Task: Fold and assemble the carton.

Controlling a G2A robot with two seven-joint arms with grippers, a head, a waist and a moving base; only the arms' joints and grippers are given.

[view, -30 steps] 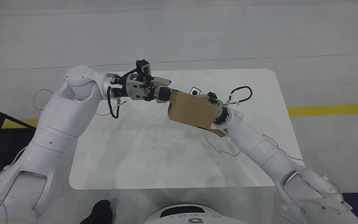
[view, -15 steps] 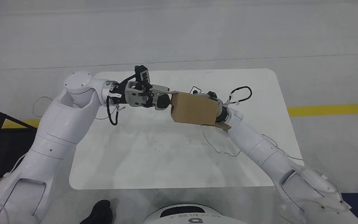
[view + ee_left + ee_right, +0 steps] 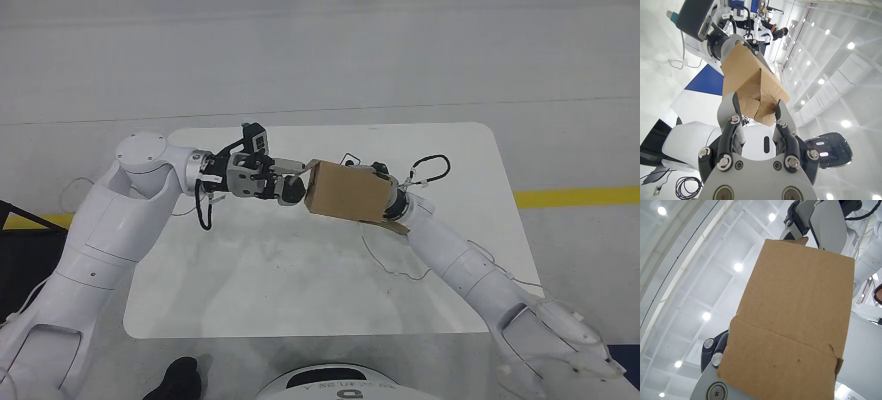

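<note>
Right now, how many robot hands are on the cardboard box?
2. The left gripper meets one end of the carton; the right gripper holds the opposite end, partly hidden behind the cardboard.

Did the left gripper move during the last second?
Yes. Judged against the table's far edge in the top view, the left gripper has shifted away from that edge, toward the robot, and sits at the carton's end.

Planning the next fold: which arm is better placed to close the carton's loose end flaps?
Likely left. The left gripper is open with its fingers either side of the end flaps of the carton; the right gripper is clamped on its far end, holding it up.
</note>
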